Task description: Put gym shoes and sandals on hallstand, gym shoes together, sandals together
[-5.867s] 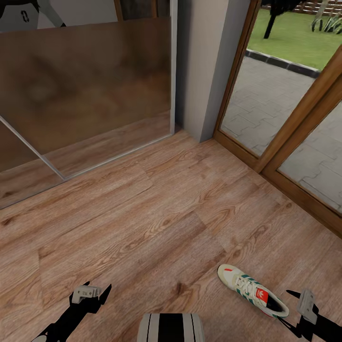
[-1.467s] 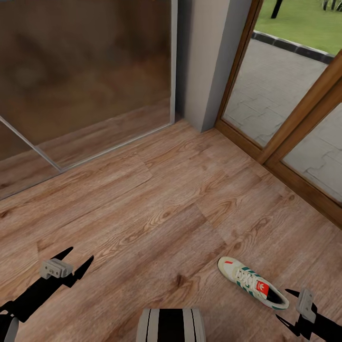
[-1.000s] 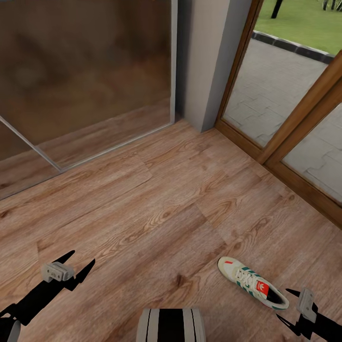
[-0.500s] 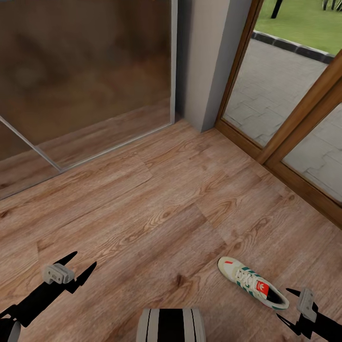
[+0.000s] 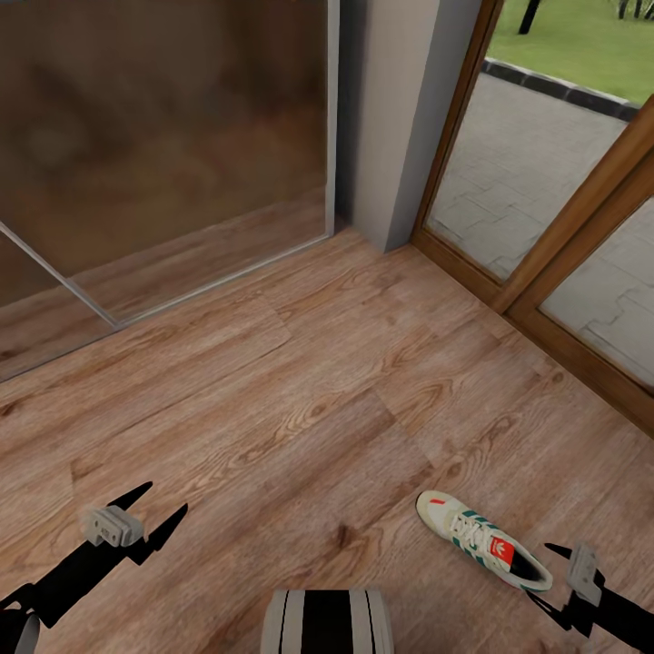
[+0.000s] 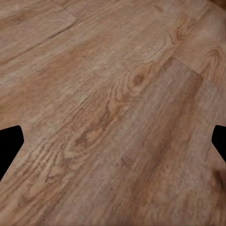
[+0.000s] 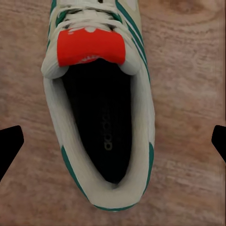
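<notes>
Gym shoe (image 5: 483, 540) on the corridor floor (image 5: 300, 400), lying flat on its sole toward the robot's right, toe pointing away and to the left, heel nearest the right gripper (image 5: 552, 577). White upper with green side stripes, white laces, a red-orange tongue label, a small red mark on the toe. Seen from the right wrist (image 7: 99, 117): dark insole with faint lettering, padded pale collar, green trim at the heel, rounded oval opening.

Floor of light brown wood-grain planks, with knots, swirling grain and visible seams; same grain close up in the left wrist view (image 6: 113, 113). Beyond, a large brownish reflective panel (image 5: 163, 154) in a thin pale frame, a plain grey pillar (image 5: 400, 118), and glazed doors in brown wooden frames (image 5: 563, 272) giving onto grey paving and grass.

Right gripper spread wide, black pointed fingertips (image 7: 10, 143) at either edge of the wrist picture, straddling the heel of the shoe with floor between; holding nothing, not touching the shoe so far as can be told. Left gripper (image 5: 156, 510) also spread wide, black tapered fingers with a grey block behind, above bare planks, well apart from the shoe, holding nothing.
</notes>
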